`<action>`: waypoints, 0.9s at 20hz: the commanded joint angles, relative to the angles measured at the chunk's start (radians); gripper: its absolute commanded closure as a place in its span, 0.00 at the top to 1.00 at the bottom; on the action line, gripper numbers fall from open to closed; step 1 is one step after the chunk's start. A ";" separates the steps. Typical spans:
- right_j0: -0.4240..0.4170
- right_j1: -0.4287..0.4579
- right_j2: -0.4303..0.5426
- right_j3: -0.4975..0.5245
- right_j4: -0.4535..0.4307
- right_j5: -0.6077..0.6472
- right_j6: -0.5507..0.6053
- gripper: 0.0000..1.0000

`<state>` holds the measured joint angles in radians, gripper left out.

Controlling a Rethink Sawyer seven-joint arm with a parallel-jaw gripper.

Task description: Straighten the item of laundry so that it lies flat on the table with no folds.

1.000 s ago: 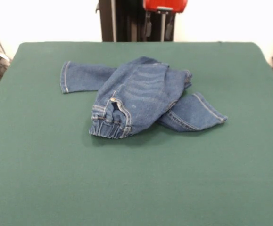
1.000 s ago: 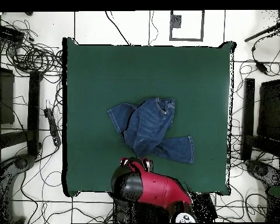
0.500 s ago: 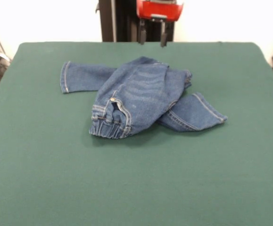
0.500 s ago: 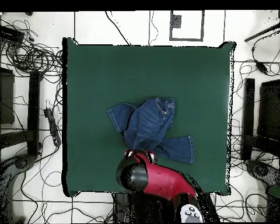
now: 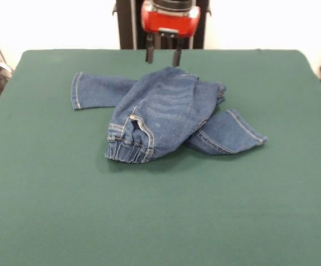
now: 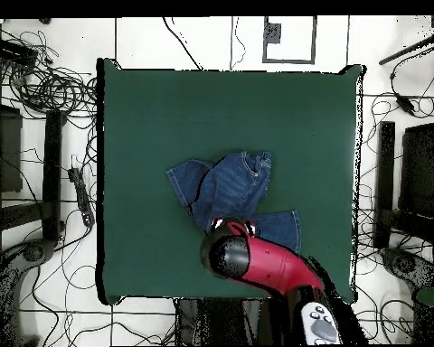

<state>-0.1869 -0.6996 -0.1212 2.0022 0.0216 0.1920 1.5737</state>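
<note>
The item of laundry (image 5: 166, 113) is a small pair of blue jeans lying crumpled on the green table (image 5: 66, 194). Its body is folded over, with the elastic waistband at the front; one leg sticks out to the left and the other to the right. My gripper (image 5: 163, 56) hangs open just above the far edge of the heap, its two dark fingers apart and holding nothing. In the overhead view the red arm (image 6: 257, 262) covers the near edge of the jeans (image 6: 225, 190) and part of one leg.
Cables (image 6: 49, 86) and dark stands (image 6: 383, 181) line the floor on both sides of the table. The green cloth is bare all around the jeans.
My gripper has moved further out over the table, to just above the jeans. The jeans have not moved.
</note>
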 commanded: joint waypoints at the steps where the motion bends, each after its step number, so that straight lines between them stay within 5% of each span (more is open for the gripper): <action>1: -0.056 0.041 0.090 -0.092 0.030 0.117 0.117 1.00; 18: -0.143 0.135 0.135 -0.313 -0.070 0.329 -0.037 1.00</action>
<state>-0.3387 -0.6069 -0.1165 1.8219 -0.0039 0.3554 1.5737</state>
